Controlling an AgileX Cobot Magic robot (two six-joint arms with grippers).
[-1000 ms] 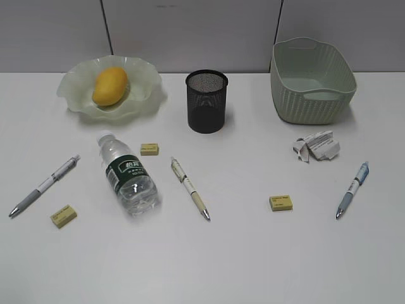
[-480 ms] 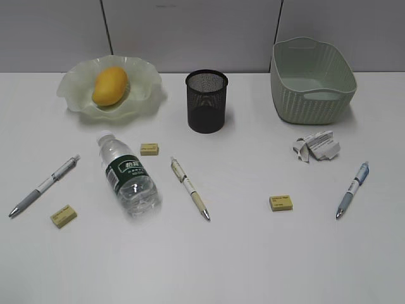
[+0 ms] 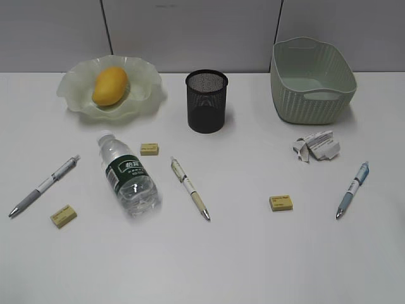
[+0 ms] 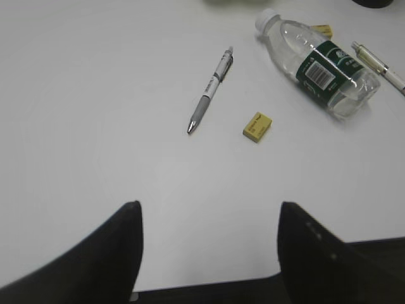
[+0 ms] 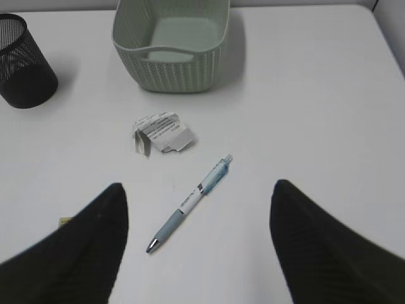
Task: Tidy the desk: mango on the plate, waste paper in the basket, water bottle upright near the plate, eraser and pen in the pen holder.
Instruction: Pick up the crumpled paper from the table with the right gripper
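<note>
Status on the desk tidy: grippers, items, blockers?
Both jaws open, empty. Mango on plate; water bottle lying down; waste paper outside basket; pen holder unfilled. No blockers.

Mango (image 3: 110,86) on plate (image 3: 144,101) — bottle (image 3: 126,173) toppled

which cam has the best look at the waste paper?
Right wrist view: the waste paper sits near centre, large, creases and printed lines readable, just in front of the basket. The exterior view shows it smaller. The left wrist view misses it.
</note>
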